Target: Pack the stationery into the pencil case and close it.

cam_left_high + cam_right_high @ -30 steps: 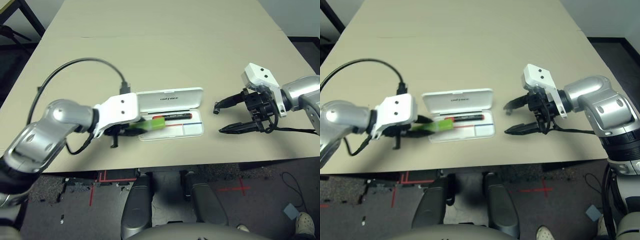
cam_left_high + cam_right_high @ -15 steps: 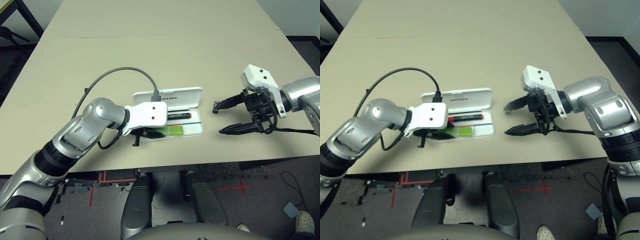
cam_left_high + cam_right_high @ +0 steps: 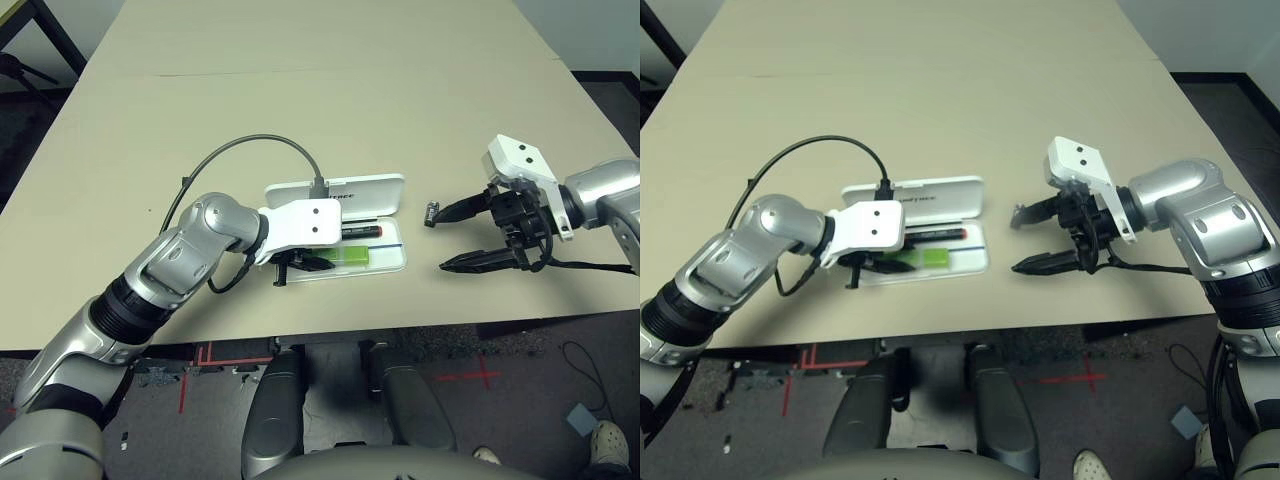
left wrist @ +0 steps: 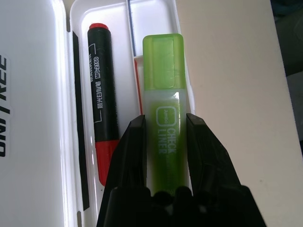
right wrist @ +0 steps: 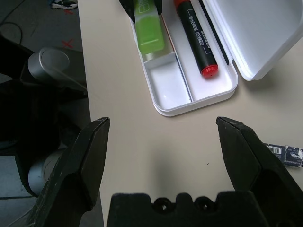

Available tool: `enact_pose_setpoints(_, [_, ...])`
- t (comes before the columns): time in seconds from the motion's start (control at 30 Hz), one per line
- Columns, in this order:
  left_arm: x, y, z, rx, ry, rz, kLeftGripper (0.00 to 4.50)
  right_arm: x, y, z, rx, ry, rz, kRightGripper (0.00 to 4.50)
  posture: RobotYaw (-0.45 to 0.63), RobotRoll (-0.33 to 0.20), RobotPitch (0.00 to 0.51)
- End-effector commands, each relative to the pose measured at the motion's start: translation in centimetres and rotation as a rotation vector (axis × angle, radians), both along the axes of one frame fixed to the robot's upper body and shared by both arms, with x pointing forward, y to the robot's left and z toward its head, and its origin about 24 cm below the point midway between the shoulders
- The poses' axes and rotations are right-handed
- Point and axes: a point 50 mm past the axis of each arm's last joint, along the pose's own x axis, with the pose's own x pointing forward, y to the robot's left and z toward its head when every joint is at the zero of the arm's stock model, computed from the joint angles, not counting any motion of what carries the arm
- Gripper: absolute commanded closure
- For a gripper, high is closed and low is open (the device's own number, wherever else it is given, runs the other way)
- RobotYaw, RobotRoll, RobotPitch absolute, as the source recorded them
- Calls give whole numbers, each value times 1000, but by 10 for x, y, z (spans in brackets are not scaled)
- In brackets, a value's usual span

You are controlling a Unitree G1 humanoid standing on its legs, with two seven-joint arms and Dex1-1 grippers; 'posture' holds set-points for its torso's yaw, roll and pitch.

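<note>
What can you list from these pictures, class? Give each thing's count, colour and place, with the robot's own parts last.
Table: one, beige, under everything.
Pencil case: one, white, open, mid-table.
Marker: one, red and black, lying in the case beside the lid.
Highlighter: one, lime green and white, in the case alongside the marker.
Small dark piece: one, dark with a label, on the table right of the case.
Left gripper: black fingers shut on the highlighter.
Right gripper: black fingers open, above the table right of the case.
</note>
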Motion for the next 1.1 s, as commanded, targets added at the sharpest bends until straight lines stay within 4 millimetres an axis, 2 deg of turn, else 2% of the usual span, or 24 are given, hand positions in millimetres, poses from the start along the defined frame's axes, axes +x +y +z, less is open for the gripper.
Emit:
enact_pose_setpoints(0.03, [-4, 2, 2, 2, 16, -2, 3065, 1, 3, 0, -11, -11, 8, 0, 57, 0, 237])
enact_pose_setpoints(0.3, [-9, 8, 10, -15, 6, 29, 88, 3, 4, -3, -8, -9, 10, 0, 75, 0, 237])
enact_pose_setpoints(0.47, [-13, 15, 21, -54, -13, 32, 36, 5, 1, -3, -9, -10, -5, 0, 72, 0, 235])
enact_pose_setpoints(0.7, [-23, 43, 39, -29, -54, 28, 36, 7, -17, -4, -54, -1, -144, 0, 70, 0, 235])
enact_pose_setpoints(0.8, [-26, 50, 43, -16, -60, 38, 36, 10, -24, 3, -79, 14, -284, 0, 70, 0, 235])
enact_pose_setpoints(0.93, [-28, 56, 41, -8, -61, 60, 36, 23, -35, 16, -44, 34, -677, 0, 49, 0, 228])
enact_pose_setpoints(1.03, [-28, 56, 40, -11, -59, 61, 36, 29, -33, 19, -12, 26, -856, 0, 33, 0, 223])
enact_pose_setpoints(1.1, [-27, 55, 40, -13, -59, 61, 36, 31, -27, 18, 10, 16, -916, 0, 26, 0, 222])
